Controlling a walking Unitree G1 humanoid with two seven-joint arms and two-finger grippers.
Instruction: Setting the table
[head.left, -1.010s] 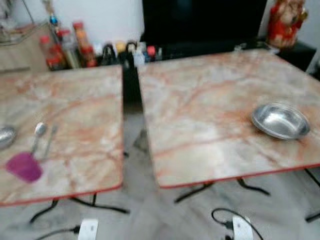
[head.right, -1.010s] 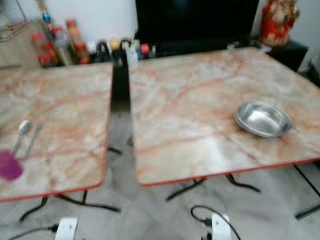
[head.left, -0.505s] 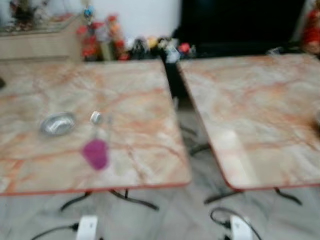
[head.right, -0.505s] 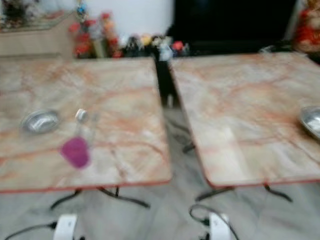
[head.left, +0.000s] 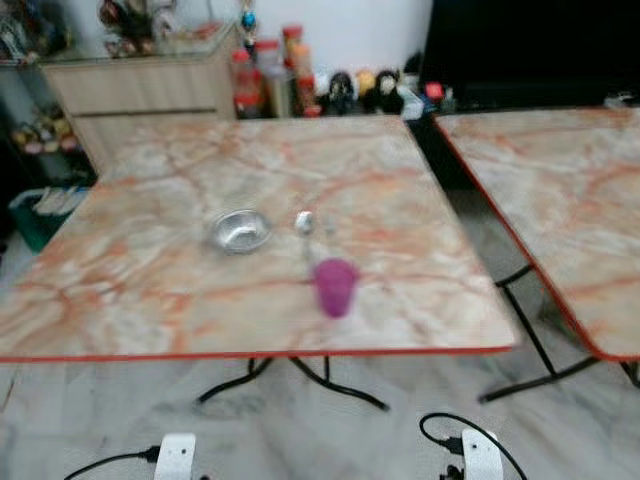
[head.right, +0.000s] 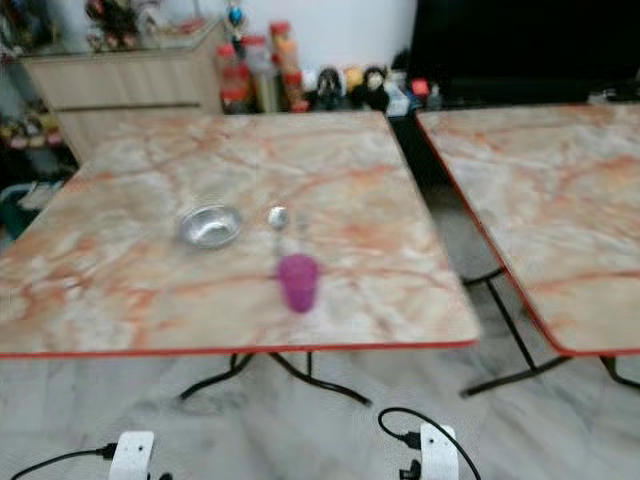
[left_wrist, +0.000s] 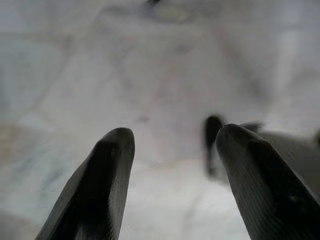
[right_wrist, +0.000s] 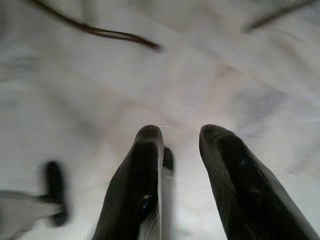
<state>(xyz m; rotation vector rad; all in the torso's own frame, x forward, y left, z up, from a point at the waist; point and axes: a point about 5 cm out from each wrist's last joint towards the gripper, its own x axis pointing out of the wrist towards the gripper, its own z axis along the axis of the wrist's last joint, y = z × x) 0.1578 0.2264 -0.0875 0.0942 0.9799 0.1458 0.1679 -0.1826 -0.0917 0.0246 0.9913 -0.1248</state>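
A marble-patterned table (head.left: 150, 290) with a red edge stands in front of me. On it sit a small steel bowl (head.left: 240, 231), a spoon (head.left: 305, 222) just right of the bowl, and a purple cup (head.left: 335, 287) upright nearer the front edge. My left gripper (left_wrist: 175, 132) hangs open over the pale floor, with nothing between its fingers. Also over the floor, my right gripper (right_wrist: 181, 131) is open with a narrower gap and holds nothing.
A second marble table (head.left: 570, 190) stands to the right across a narrow gap. Behind are a wooden cabinet (head.left: 140, 90), a row of bottles and jars (head.left: 270, 85) and a dark unit (head.left: 530, 50). Black cables (head.left: 440, 432) are attached to my own grippers.
The camera has swung left. The left table with bowl, spoon and cup is now centred, and the right table's large steel bowl has gone out of frame. The things themselves have not moved.
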